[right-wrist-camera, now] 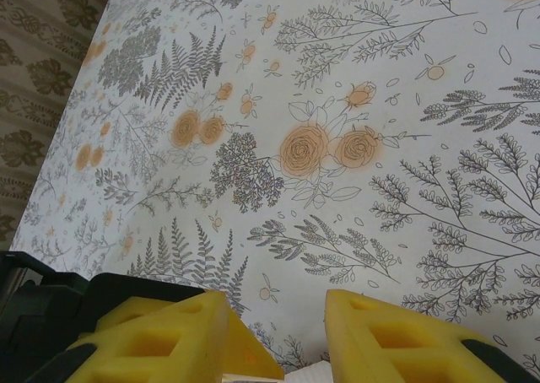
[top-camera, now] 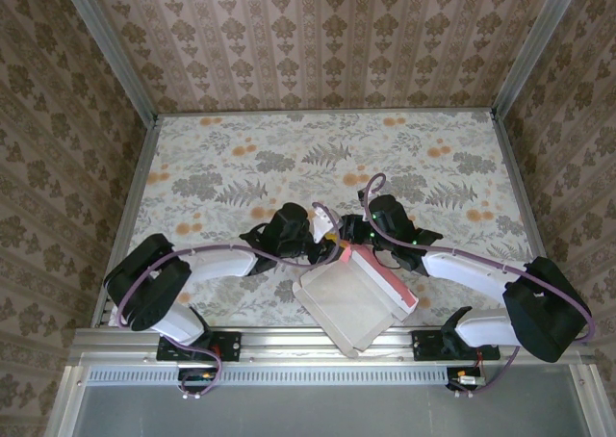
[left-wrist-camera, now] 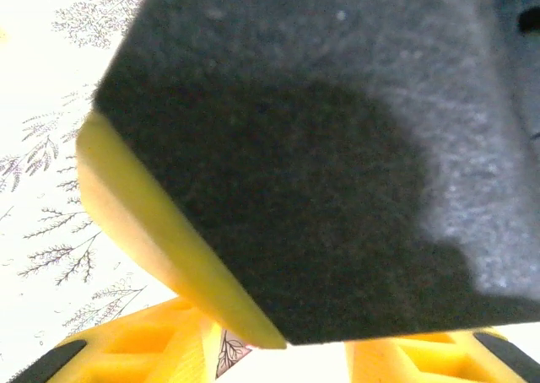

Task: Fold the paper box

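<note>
the left arm (top-camera: pixel 207 262) reaches in from the near left corner, and the left gripper (top-camera: pixel 313 240) is low over the floral tablecloth (top-camera: pixel 241 158), just left of the paper box (top-camera: pixel 346 302). from its wrist, the yellow fingers (left-wrist-camera: pixel 143 342) stand spread with a strip of cloth between them; a dark felt-like face with a yellow edge (left-wrist-camera: pixel 321 147) sits very close to the lens, and i cannot tell what it is. the box lies open near the front edge at centre, whitish inner face up, a pink side flap (top-camera: pixel 383 278) raised on its right. the right gripper (top-camera: pixel 354 230) is just beyond the box's far corner, its fingers (right-wrist-camera: pixel 181 337) apart with cloth showing through the gap.
</note>
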Motion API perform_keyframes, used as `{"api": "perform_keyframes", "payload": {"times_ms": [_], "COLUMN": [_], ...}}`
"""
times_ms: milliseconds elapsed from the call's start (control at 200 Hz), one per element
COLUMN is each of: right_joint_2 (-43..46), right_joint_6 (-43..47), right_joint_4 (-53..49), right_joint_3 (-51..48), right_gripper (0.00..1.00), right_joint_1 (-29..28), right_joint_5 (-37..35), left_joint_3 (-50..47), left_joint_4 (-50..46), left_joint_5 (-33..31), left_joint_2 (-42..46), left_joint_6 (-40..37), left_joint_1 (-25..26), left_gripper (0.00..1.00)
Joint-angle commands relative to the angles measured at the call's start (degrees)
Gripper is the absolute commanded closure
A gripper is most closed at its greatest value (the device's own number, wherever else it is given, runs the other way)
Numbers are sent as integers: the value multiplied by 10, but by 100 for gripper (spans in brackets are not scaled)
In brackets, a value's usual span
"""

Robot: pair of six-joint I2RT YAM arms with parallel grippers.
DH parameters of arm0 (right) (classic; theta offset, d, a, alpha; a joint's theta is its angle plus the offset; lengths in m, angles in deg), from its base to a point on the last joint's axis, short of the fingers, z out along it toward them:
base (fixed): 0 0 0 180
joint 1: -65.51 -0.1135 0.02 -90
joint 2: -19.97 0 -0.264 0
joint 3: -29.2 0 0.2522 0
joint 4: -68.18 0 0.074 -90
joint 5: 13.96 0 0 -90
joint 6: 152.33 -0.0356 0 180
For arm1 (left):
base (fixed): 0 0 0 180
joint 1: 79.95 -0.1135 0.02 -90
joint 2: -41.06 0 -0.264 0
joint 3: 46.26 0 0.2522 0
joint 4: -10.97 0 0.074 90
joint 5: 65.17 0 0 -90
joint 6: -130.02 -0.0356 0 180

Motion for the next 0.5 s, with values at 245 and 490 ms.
{"api": "perform_keyframes", "payload": {"times_ms": [245,490], "right_joint_2": [14,14], "right_joint_6": [-11,-14], "right_joint_4": [-19,-16], "right_joint_3": [-7,-9], "right_gripper": [64,65], "right_joint_1": [3,5], "right_joint_5": [13,17], "left_joint_3": [-21,-36], "left_joint_4": [95,153], "left_joint_5": [-54,-84], "left_joint_2": [-38,-62], "left_joint_6": [10,13], "left_joint_1": [22,36], "left_gripper": [65,72]}}
